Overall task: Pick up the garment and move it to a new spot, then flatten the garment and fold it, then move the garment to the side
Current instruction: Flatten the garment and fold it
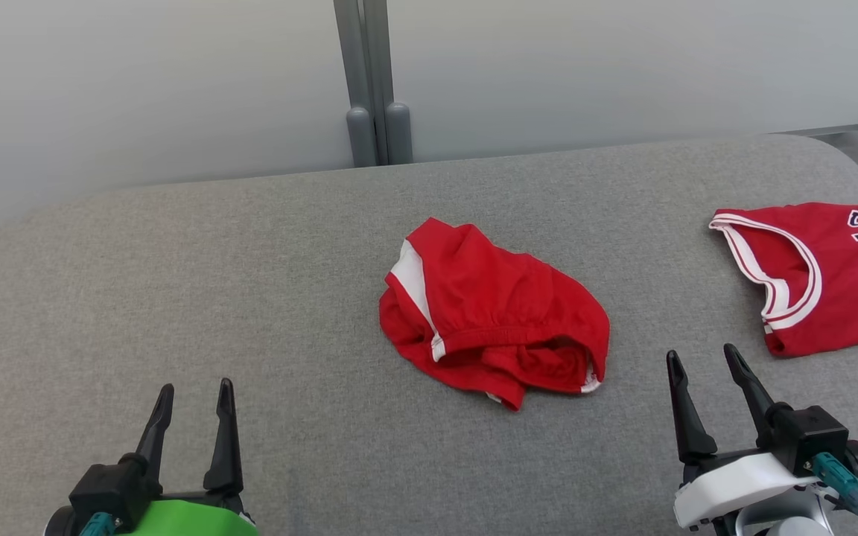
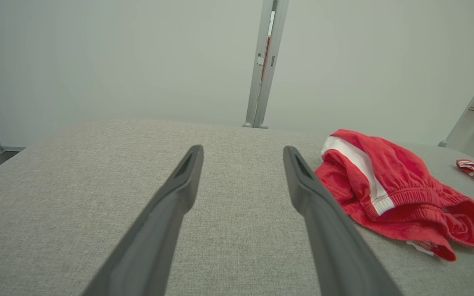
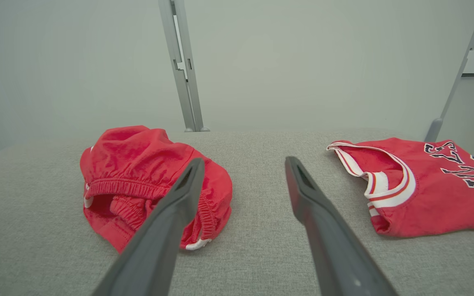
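Head view, near to far as I read it from the console. 1: my left gripper [image 1: 196, 385], low at near left, fingers upright and spread wide, empty. 2: my right gripper [image 1: 701, 351], near right, likewise spread wide and empty. 3: crumpled red shorts [image 1: 496, 313], white trim, mid-way across the grey padded table [image 1: 250, 298], ahead of and between both grippers, well apart from each. 4: red jersey [image 1: 831, 275], flat at the right edge, just beyond my right gripper, apart from the shorts. 5: grey post [image 1: 373, 112] between pale panels [image 1: 138, 89]

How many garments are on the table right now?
2: crumpled red shorts at centre, and a red jersey lying flat at the head view's right edge, cut off by the frame; more could lie beyond it.
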`<state>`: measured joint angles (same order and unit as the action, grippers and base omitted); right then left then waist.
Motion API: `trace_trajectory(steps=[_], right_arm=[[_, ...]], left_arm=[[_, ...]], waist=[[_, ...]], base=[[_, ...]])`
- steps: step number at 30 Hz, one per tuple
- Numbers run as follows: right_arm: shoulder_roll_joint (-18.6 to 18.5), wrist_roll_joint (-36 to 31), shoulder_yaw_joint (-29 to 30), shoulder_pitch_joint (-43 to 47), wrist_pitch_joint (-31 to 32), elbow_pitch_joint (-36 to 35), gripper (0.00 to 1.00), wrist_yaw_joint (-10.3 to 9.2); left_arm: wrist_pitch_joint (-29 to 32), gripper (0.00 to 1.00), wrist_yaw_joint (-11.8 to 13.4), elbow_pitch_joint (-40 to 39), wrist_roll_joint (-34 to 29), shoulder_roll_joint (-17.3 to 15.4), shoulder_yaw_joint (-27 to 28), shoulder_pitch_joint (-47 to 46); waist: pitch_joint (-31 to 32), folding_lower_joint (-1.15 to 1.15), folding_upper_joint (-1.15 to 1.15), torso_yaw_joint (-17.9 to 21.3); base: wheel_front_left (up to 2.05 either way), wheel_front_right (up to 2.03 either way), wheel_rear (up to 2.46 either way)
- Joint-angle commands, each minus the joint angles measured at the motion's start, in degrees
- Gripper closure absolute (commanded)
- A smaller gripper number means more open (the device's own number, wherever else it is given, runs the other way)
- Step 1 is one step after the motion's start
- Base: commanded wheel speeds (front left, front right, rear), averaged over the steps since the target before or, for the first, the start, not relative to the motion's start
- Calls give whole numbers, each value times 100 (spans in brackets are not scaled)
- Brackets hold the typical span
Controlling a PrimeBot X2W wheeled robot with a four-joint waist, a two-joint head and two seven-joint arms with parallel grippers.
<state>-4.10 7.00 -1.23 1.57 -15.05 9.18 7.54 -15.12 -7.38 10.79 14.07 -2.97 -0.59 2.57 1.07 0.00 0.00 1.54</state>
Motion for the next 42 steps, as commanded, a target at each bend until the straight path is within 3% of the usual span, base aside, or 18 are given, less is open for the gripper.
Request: trace_trajectory(steps=[1,8,14,21,27,32,42], right_arm=[[7,-14,-7,1,-15,-24,0,-11],[9,-21,-50,-21,-15,-33,0,-11],[0,-18,-137,-113,-14,-36,0,-11],[25,-8,-170,-262,-15,-100,0,-11],[67,25,-150,-403,-15,-178,0,-11],[94,70,-122,-473,-14,-218,0,-11],[121,212,-182,-553,-15,-268,0,-11]], left_arm=[[0,0,-13,-7,18,-3,-26,-47],[0,0,-13,38,282,0,-500,-196],[1,0,-12,308,688,-66,-1637,-561],[0,0,-11,1098,1636,-223,-3434,-1510],[1,0,-11,1780,2035,-218,-4308,-2316],[1,0,-11,2391,2422,-169,-4715,-2893],[0,0,-11,3564,2755,-67,-4845,-3630]], waist=[[-3,0,0,5],[-62,0,0,99],[-230,0,0,443],[-640,0,0,1059],[-1020,0,0,1613],[-1292,0,0,1999],[-1573,0,0,2453]], base=[[0,0,0],[0,0,0],[0,0,0],[0,0,0],[0,0,0],[0,0,0],[0,0,0]])
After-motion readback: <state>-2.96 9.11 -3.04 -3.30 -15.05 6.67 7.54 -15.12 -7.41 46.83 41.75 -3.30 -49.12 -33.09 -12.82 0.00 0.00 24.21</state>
